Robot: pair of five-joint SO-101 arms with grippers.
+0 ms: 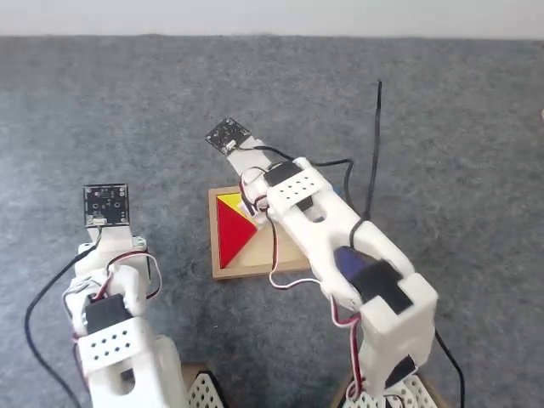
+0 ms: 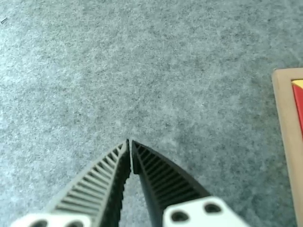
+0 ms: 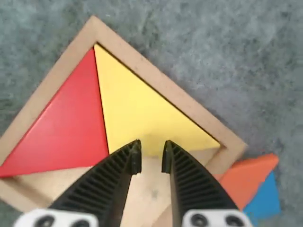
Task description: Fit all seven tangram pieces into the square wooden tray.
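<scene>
While the left arm [image 1: 110,340] sits back on its own side of the grey, felt-covered table [image 1: 442,127], the right arm [image 1: 340,238] stretches forward over the square wooden tray [image 1: 223,272], which lies near the middle of the table. Two pieces are seated in the tray. A large red triangle [image 3: 61,118] and a large yellow triangle [image 3: 137,109] lie flat, flush along one shared edge, each with its long side against the tray's rim. The rest of the tray floor is bare wood.

The right gripper [image 3: 150,156] hangs over the tray with its tips above the point where the yellow triangle meets the bare floor. Its fingers stand a narrow gap apart with nothing between them. I cannot tell whether the tips touch the wood.

Outside the tray, just beside one corner, an orange piece [image 3: 246,177] lies on the table and touches a blue piece [image 3: 266,201]. I cannot make out their full shapes.

The left gripper [image 2: 129,143] hovers over plain felt, beside the tray, with the tray's rim off to one side. Its ribbed fingers are pressed together at the tips and hold nothing.
</scene>
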